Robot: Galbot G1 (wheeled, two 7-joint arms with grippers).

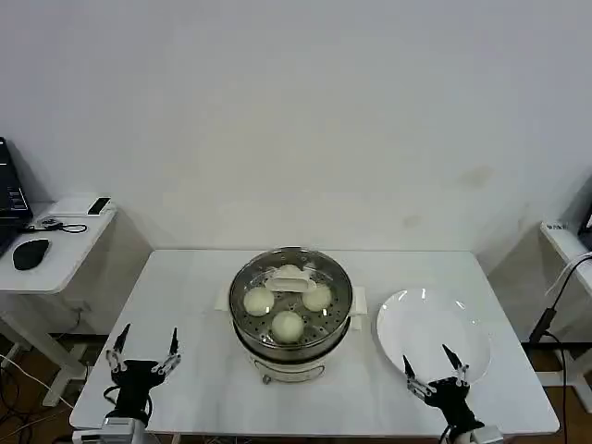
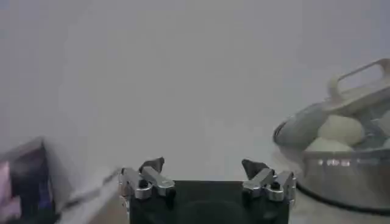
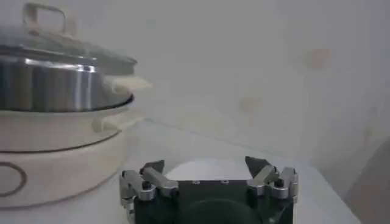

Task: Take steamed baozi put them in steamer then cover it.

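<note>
The steamer (image 1: 290, 350) stands at the middle of the white table, a shiny steel pot on a cream base. The cover (image 1: 289, 282) sits on it, a clear glass lid with a cream bar handle. Through the glass I see several steamed baozi (image 1: 259, 301) on the perforated tray. My left gripper (image 1: 148, 344) is open near the table's front left edge, well clear of the pot. My right gripper (image 1: 427, 363) is open at the front right, over the near rim of the white plate. In the left wrist view the open gripper (image 2: 203, 167) faces the wall, with the steamer (image 2: 341, 176) off to the right. The right wrist view shows the open gripper (image 3: 204, 164) beside the covered steamer (image 3: 55, 85).
A bare white plate (image 1: 435, 324) lies to the right of the steamer. A side desk (image 1: 55, 245) with a mouse and cables stands at the far left. Another desk edge with a hanging cable (image 1: 555, 296) is at the far right. A white wall rises behind the table.
</note>
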